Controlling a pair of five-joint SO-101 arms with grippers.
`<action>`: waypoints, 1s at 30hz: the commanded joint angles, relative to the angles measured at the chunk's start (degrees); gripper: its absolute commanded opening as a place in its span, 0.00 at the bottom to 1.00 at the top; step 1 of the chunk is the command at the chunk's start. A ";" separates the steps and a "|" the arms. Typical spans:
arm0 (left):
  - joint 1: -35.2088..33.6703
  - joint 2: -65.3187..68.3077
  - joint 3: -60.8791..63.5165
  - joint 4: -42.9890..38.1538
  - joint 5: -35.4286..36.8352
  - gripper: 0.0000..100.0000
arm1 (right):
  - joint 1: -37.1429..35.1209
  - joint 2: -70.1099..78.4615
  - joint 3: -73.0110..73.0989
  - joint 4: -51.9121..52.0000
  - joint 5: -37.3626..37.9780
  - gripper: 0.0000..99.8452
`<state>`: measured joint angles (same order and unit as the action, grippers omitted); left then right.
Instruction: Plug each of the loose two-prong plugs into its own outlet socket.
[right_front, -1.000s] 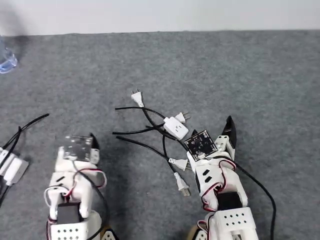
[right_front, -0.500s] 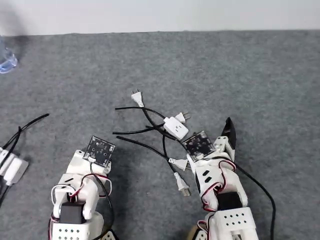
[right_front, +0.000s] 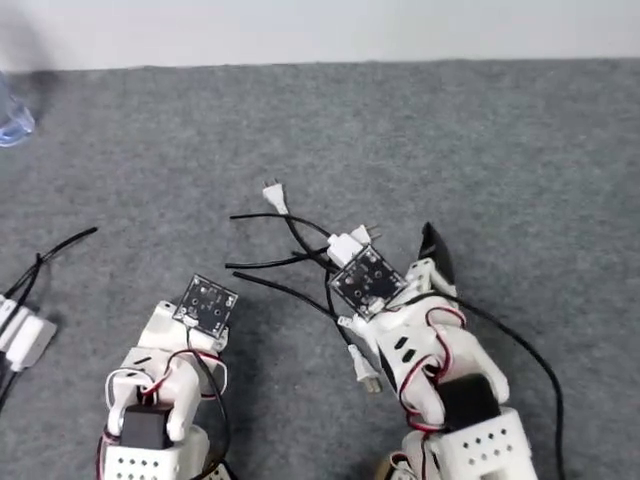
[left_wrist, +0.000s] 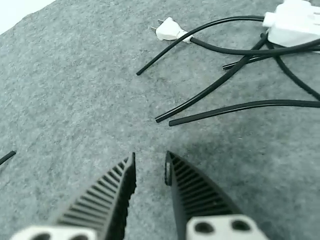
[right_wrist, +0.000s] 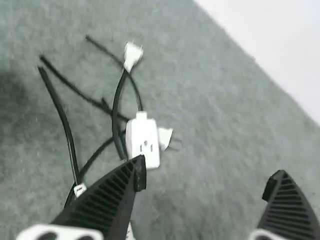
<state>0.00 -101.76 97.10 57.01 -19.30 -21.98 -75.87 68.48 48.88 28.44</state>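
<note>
Hovering over the table (right_front: 150, 130) at 7 o'clock, the left pincer (left_wrist: 150, 167) is narrow. A loose plug (right_front: 273, 192) lies toward 12. Swung left since before, the right pincer (right_wrist: 207, 180) gapes wide, seemingly just above the outlet socket (right_wrist: 142, 142).

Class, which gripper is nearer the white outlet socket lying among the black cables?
Right. The right gripper hovers just beside the outlet socket; the left gripper sits farther off, beyond the loose cable ends.
</note>
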 joint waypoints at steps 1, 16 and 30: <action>0.53 -0.70 -0.57 0.26 -0.53 0.09 | -2.51 11.38 -8.44 -0.04 -0.70 0.37; 0.53 -0.70 -0.57 0.26 -0.53 0.09 | -2.77 81.71 -49.67 13.32 -15.30 0.37; 0.53 -0.70 -0.57 0.26 -0.53 0.09 | -6.64 84.70 -56.53 19.65 -16.53 0.38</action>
<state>0.00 -101.76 97.10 57.01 -19.30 -27.96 12.31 15.12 66.81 13.41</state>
